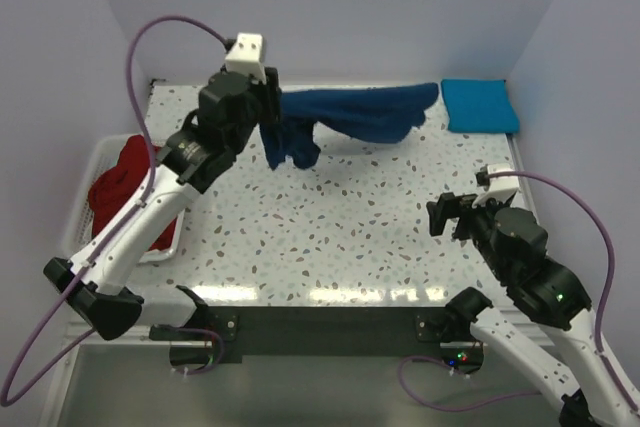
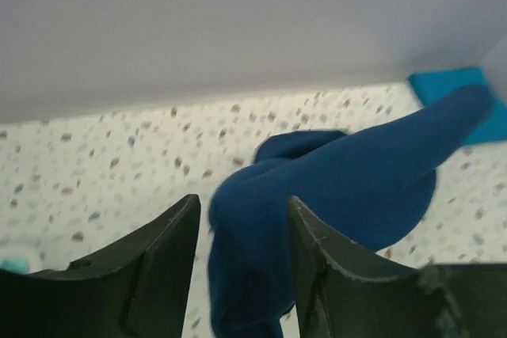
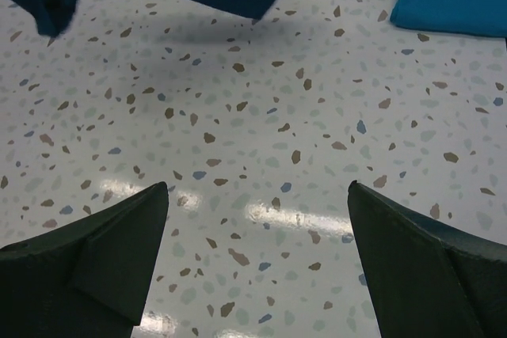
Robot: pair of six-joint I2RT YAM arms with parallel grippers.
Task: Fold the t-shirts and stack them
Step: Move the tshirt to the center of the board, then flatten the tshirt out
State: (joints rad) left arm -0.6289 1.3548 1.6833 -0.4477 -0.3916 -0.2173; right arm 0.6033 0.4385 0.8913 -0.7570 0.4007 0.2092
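Speckled tabletop runs from the arm bases to a pale back wall. Nearest, the right tool hovers over bare surface, its fingers spread wide and holding nothing. At the left edge a red t-shirt lies bunched in a white basket. Farther back, the left tool stands partly parted, with the navy t-shirt hanging between its fingers. The cloth stretches rightward toward the folded turquoise t-shirt in the far right corner.
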